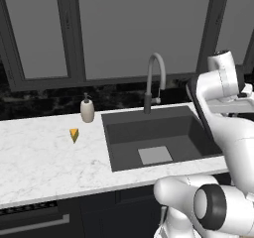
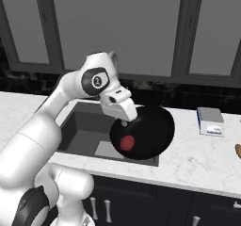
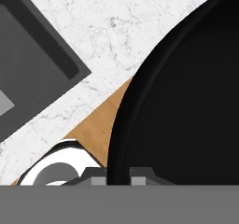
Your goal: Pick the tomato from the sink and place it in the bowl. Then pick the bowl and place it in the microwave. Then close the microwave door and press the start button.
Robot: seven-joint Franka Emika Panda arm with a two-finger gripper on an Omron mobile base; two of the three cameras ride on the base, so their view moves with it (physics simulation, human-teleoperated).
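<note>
The claw is clamped on the rim of the black bowl, holding it tilted above the bench beside the sink, the tomato inside it.

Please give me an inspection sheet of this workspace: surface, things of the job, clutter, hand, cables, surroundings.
Surface: white marble counter around the dark sink.
Job's things: black bowl lifted and tilted over the counter edge beside the sink; red tomato inside it.
Clutter: soap bottle and yellow wedge left of the sink; small scale-like device on the right.
Hand: hand grips the bowl's rim; the rim sits between the fingers in the hand view.
Cables: nothing seen.
Surroundings: arched faucet, grey windows behind, dark cabinets below.
</note>
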